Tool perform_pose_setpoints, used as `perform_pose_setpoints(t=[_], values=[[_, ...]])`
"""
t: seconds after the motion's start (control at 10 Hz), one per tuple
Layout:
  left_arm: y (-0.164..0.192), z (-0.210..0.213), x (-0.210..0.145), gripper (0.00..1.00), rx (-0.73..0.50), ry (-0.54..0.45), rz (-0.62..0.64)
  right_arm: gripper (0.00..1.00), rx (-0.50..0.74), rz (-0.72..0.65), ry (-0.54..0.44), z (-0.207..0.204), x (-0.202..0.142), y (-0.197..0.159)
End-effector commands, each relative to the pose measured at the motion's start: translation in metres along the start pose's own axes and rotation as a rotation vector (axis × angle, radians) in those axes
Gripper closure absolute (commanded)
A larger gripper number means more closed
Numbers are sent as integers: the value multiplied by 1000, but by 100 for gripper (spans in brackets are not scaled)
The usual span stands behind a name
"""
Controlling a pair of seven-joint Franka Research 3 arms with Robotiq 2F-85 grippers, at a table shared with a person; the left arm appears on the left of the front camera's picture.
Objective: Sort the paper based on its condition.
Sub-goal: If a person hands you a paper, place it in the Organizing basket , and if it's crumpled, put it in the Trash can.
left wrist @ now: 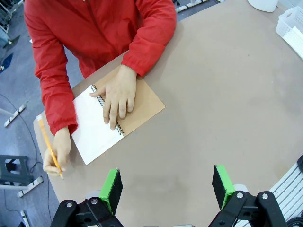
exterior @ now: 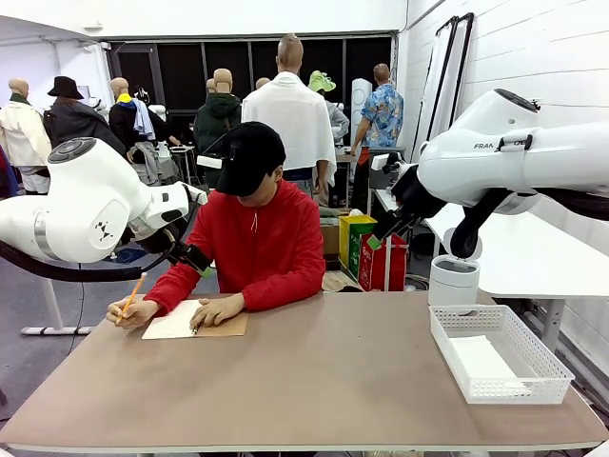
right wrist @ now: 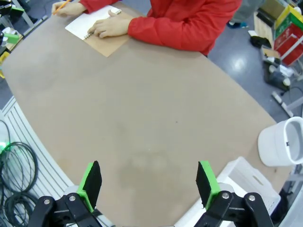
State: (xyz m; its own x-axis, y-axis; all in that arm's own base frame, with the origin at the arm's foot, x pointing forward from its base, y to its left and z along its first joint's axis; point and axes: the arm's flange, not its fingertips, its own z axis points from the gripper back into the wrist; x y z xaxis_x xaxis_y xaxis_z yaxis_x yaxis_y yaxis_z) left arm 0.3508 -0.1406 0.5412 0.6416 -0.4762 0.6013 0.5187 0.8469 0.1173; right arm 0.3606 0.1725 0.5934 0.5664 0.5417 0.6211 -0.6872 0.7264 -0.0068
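Paper [exterior: 481, 360]: white, smooth, flat | lies in white basket [exterior: 519, 390]

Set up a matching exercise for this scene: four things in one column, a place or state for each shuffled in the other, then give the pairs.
Things
1. pencil
2. spiral notebook
3. mesh basket
4. left gripper

Places and states
A. jaws open, above the table
B. lying open under the person's flat hand
C. near the table's edge on the robot's right
D. held in the person's other hand

Pairs: 1-D, 2-B, 3-C, 4-A.
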Motion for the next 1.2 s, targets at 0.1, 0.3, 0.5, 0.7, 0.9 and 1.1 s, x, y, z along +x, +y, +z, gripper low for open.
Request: perform_pose_setpoints(t=[0.1, 0.3, 0.5, 0.7, 0.9, 1.1], values=[[0, 0, 0, 0, 1, -5, 1, 0, -6, 1, 2, 0, 0, 1], [0, 0, 0, 0, 1, -5, 1, 0, -6, 1, 2, 0, 0, 1], [0, 0, 0, 0, 1, -5, 1, 0, -6, 1, 2, 0, 0, 1], [0, 0, 0, 0, 1, -5, 1, 0, -6, 1, 2, 0, 0, 1], [0, 0, 0, 0, 1, -5, 1, 0, -6, 1, 2, 0, 0, 1], [0, 0, 0, 0, 1, -5, 1, 0, -6, 1, 2, 0, 0, 1]])
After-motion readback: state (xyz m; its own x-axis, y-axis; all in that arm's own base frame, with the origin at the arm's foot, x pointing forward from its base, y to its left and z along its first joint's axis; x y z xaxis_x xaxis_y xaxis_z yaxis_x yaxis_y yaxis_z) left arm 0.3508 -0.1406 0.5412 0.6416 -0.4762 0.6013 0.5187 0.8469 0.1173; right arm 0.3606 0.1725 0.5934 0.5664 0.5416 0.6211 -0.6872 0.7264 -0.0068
